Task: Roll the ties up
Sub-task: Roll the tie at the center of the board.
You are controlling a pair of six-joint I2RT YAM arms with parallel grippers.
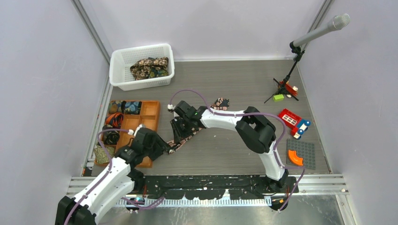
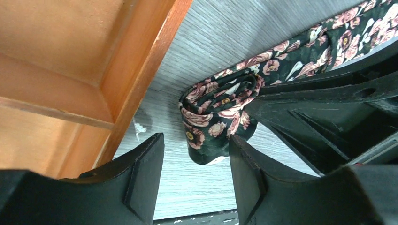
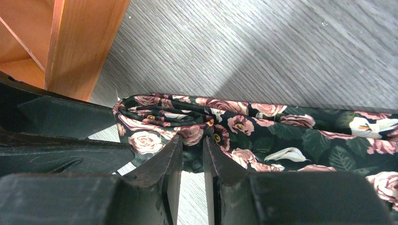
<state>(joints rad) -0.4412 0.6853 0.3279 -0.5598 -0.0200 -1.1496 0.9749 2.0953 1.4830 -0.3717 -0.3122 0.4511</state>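
Note:
A black tie with pink roses (image 1: 220, 103) runs diagonally down-left across the grey table, and its near end is wound into a small roll (image 2: 217, 108). My right gripper (image 3: 192, 139) is shut on the folded layers of that roll (image 3: 159, 119), just beside the orange tray (image 3: 80, 37). My left gripper (image 2: 196, 138) stands open right behind the roll's end, with its pads (image 2: 141, 180) off the fabric. From above, both grippers meet at the tie's lower end (image 1: 172, 144). More ties lie bunched in the white basket (image 1: 149, 67), and rolled ones sit in the tray (image 1: 132, 107).
The orange compartment tray (image 1: 151, 111) lies directly left of the roll, its rim (image 2: 150, 70) close to my left fingers. The white basket (image 1: 118, 75) stands at the back left. A microphone stand (image 1: 294, 56), a red toy (image 1: 290, 119) and a grey baseplate (image 1: 307, 149) are on the right.

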